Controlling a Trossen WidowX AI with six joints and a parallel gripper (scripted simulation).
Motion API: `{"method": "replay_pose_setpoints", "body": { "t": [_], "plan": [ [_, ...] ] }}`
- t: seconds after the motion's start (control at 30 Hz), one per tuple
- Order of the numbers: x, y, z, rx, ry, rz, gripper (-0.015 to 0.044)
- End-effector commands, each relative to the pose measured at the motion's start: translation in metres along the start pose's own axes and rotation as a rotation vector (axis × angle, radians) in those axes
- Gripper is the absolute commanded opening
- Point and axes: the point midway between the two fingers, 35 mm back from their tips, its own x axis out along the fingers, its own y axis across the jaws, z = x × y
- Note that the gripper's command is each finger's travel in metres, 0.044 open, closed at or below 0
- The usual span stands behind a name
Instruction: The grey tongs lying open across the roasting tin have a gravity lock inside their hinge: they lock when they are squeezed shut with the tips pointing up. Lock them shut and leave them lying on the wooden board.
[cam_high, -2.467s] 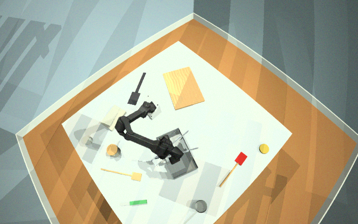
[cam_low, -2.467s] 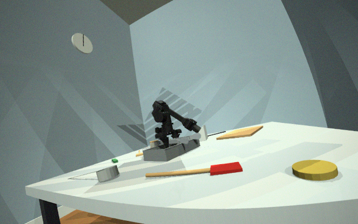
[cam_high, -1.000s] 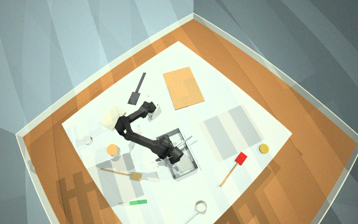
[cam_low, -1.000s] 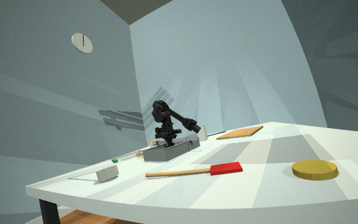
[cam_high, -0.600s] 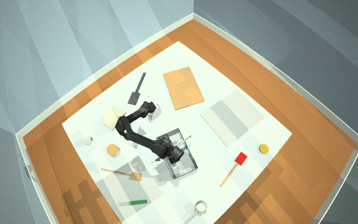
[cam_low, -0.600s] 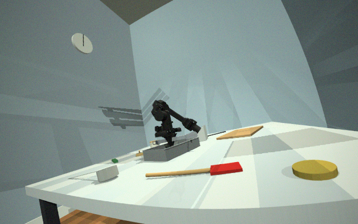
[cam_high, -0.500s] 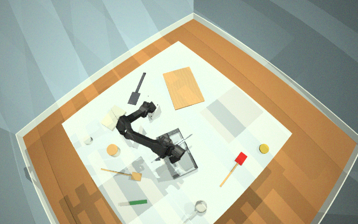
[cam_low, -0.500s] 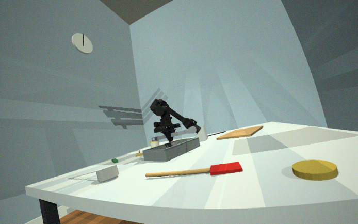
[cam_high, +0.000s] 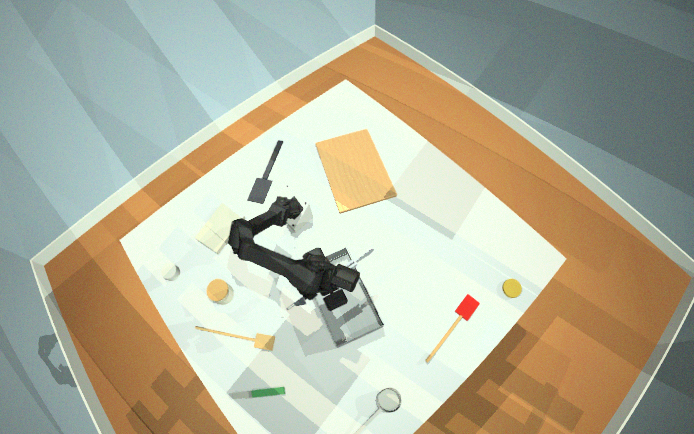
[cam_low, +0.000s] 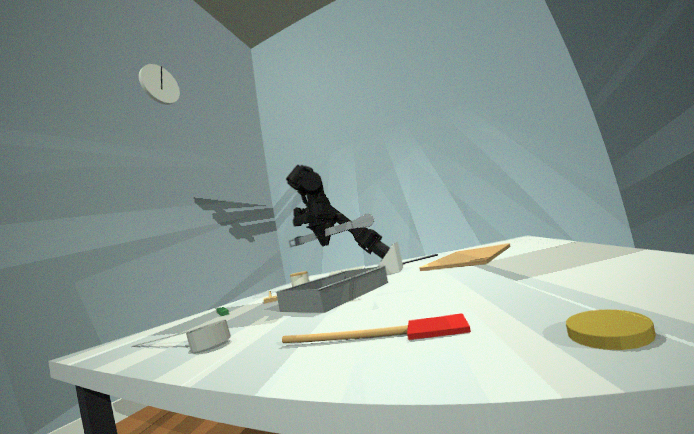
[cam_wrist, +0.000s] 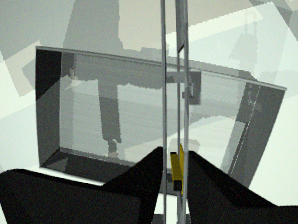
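Observation:
The grey tongs (cam_high: 362, 258) (cam_low: 362, 222) (cam_wrist: 164, 110) are held in the air above the roasting tin (cam_high: 376, 314) (cam_low: 301, 300) (cam_wrist: 48, 110). Their arms run close together, almost parallel, with a yellow part (cam_wrist: 176, 167) between them. In the exterior view the rounded end is somewhat higher than the squared end. My gripper (cam_low: 324, 239) (cam_wrist: 174, 155) is shut on the tongs; the arm hides it in the top view. Whether the lock has caught cannot be seen. The wooden board (cam_high: 355, 168) (cam_low: 468, 256) lies flat, away from the tin, with nothing on it.
A dark spatula (cam_high: 259, 190) lies near the arm's base, off to one side of the board. A red spatula (cam_high: 466, 307) (cam_low: 437, 326), a yellow disc (cam_high: 511, 288) (cam_low: 609, 327), a sieve (cam_high: 388, 400), a wooden spatula (cam_high: 264, 341), a green-handled knife (cam_high: 268, 392) and an orange-topped jar (cam_high: 217, 290) stand or lie around.

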Motion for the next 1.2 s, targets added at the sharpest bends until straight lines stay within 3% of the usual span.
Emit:
{"method": "replay_pose_setpoints", "body": {
  "t": [0.0,0.57,1.17],
  "plan": [
    [-0.001,0.0,-0.007,-0.015,0.005,0.001,-0.015],
    [-0.012,-0.031,-0.13,-0.266,0.042,0.005,-0.015],
    [-0.011,-0.112,-0.249,-0.525,0.036,-0.001,-0.015]
  ]
}}
